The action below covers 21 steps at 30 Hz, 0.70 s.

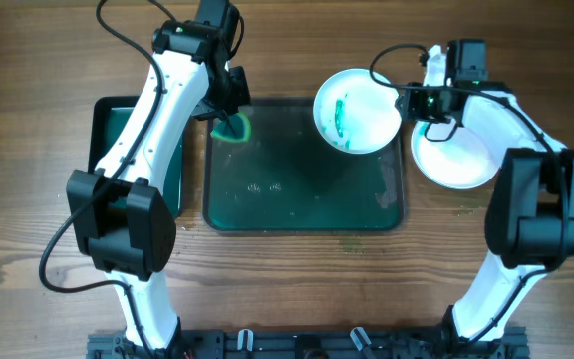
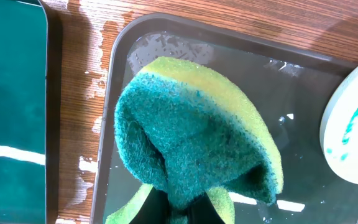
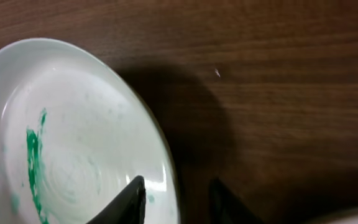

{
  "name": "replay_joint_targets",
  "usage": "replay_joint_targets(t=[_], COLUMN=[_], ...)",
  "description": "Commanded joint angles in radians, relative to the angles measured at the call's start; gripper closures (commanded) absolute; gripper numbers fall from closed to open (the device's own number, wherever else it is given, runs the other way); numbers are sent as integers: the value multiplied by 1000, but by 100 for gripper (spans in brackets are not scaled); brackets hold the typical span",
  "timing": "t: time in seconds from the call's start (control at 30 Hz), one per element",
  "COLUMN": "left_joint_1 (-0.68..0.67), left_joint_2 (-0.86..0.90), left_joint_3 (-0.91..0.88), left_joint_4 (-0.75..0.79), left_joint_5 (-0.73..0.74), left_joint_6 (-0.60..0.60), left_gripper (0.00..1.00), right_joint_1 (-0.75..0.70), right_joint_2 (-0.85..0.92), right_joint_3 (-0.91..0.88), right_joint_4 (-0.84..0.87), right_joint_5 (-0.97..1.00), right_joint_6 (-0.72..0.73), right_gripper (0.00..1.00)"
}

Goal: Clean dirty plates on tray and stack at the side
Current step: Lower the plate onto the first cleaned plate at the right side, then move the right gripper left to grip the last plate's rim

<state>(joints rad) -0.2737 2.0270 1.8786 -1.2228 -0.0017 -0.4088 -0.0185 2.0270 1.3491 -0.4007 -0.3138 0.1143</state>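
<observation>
Now, plate [image 3: 73, 155] rim between right fingers [image 3: 131, 200]

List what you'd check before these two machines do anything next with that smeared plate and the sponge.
1. Right claw has the dirty plate by its rim: not yet, its fingers are still closing.
2. Left claw holds the sponge: ok.
3. Sponge within touch of the plate: not ok. The sponge is over the tray's far left corner and the plate is at its right end.
4. Plate wiped clean: not ok, a teal smear shows on it.
5. Stacking spot ready: ok, a clean-looking white plate lies on the table right of the tray.
6. Plate lifted clear of the tray: cannot tell.
</observation>
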Motion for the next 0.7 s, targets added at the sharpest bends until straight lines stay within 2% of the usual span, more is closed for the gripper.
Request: replay_joint_targets(t=[0.0, 0.4, 0.67], left_joint_1=[3, 3, 3], left_joint_2=[-16, -16, -16], left_joint_3=[14, 14, 14], left_joint_4=[4, 4, 4], left_joint_5=[9, 9, 9], left_joint_6=[12, 12, 12], left_gripper=[96, 96, 96], right_joint_1=[31, 39, 93], right_joint_2=[27, 45, 2], right_joint_3=[8, 7, 7], right_joint_4=[24, -16, -170], right_joint_5=[-23, 14, -48], right_joint_6=[-18, -5, 24], right_gripper=[68, 95, 96])
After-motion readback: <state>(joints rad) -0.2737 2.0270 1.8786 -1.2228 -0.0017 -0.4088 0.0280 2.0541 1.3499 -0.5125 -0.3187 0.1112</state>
